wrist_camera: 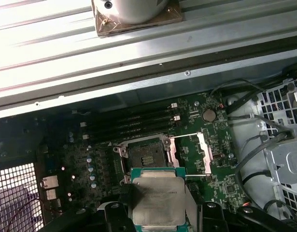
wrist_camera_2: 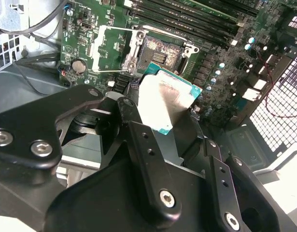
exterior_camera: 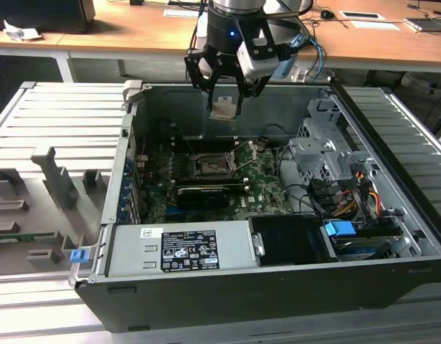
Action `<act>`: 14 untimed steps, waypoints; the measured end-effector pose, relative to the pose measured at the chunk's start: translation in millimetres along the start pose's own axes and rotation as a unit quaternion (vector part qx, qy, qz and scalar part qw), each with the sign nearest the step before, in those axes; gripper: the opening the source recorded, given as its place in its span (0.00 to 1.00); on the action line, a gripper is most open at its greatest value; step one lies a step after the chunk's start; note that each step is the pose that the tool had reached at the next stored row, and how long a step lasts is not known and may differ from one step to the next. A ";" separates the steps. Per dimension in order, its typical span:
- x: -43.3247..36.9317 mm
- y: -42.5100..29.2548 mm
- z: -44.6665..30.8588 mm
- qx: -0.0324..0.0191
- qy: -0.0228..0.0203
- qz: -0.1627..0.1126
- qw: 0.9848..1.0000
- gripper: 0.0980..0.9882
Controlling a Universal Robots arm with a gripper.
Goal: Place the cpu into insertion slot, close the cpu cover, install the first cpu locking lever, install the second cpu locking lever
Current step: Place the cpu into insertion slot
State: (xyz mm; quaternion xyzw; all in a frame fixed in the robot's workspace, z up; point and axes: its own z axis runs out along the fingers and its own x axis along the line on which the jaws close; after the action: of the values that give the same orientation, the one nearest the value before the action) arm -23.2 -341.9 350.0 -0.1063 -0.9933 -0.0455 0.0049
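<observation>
My gripper (exterior_camera: 224, 107) hangs over the open computer case, shut on the cpu (exterior_camera: 223, 108), a flat square chip with a silvery top. Both wrist views show the cpu (wrist_camera_2: 165, 99) (wrist_camera: 158, 200) held flat between the black fingers (wrist_camera_2: 148, 159). The insertion slot (exterior_camera: 211, 165) (wrist_camera_2: 160, 53) (wrist_camera: 146, 155) lies on the green motherboard below the chip, bare, with its dark centre exposed. The cpu cover (wrist_camera: 205, 153) (wrist_camera_2: 101, 48) is swung open and lies beside the slot. The cpu is well above the board and touches nothing else.
A long black card (exterior_camera: 202, 193) lies just in front of the slot in the exterior view. Memory sticks (wrist_camera: 129, 123) run along its far side. The grey power supply (exterior_camera: 181, 247), a drive cage (exterior_camera: 324, 154) and loose cables (exterior_camera: 349, 193) crowd the case.
</observation>
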 end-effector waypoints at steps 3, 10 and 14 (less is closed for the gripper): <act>0.0 0.0 0.0 0.000 -0.001 0.006 1.000 0.48; 0.0 0.0 0.0 0.000 -0.002 0.023 1.000 0.48; 0.0 0.0 0.0 -0.001 -0.003 0.029 1.000 0.48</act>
State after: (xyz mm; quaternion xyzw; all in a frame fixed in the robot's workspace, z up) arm -23.2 -341.9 350.0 -0.1353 -0.9897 -0.0456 0.0036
